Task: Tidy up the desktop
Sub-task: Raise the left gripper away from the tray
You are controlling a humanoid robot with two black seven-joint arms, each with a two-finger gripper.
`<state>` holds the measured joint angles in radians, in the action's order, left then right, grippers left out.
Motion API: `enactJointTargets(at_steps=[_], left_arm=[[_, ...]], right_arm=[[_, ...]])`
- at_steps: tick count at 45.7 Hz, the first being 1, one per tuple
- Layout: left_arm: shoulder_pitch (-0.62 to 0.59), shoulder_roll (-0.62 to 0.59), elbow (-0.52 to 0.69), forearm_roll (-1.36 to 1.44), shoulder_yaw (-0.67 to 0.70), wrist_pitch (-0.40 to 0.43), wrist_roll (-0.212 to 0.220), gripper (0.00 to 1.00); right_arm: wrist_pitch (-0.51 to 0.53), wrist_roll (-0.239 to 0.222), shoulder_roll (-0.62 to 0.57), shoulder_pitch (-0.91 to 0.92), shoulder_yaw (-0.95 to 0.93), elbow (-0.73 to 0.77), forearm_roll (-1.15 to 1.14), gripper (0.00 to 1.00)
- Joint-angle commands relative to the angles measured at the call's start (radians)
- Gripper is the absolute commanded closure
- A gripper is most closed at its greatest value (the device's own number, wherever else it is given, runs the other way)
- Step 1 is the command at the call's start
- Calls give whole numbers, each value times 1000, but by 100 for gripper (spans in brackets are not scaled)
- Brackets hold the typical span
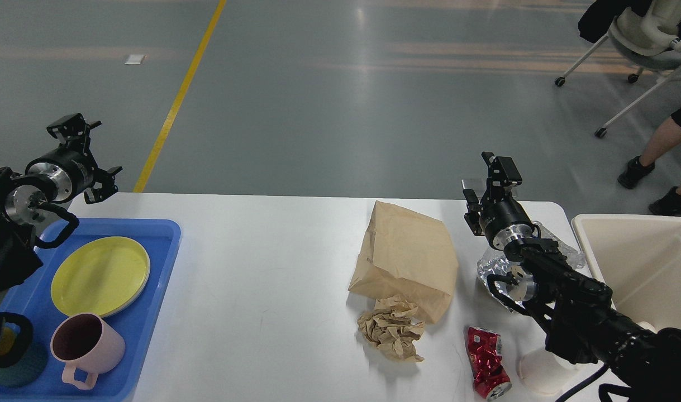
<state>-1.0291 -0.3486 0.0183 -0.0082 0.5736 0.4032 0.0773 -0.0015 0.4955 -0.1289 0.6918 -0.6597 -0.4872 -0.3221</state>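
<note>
Desktop (262,268) under both raised arms, left gripper (86,159) and right gripper (488,187) spread, empty.

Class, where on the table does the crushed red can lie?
In the head view, the crushed red can lies on the desktop near its front right, right of the crumpled brown paper.

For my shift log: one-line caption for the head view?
Both grippers raised over desktop; paper bag, crumpled paper, crushed can remain.
</note>
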Motion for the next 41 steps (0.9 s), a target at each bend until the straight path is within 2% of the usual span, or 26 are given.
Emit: enactJointTargets(at_steps=[1, 12, 20, 41], left_arm=[[-3, -6, 0, -108, 75, 0, -1, 4], [-8, 8, 2, -153, 176, -6, -4, 4], [-35, 51, 0, -148, 169, -12, -5, 4], [-22, 48, 0, -151, 169, -12, -5, 4]], right_arm=[[0, 0, 0, 0, 0, -1, 0, 0], [0, 0, 0, 0, 0, -1, 0, 0], [0, 0, 0, 0, 0, -1, 0, 0], [0, 0, 0, 0, 0, -1, 0, 0]])
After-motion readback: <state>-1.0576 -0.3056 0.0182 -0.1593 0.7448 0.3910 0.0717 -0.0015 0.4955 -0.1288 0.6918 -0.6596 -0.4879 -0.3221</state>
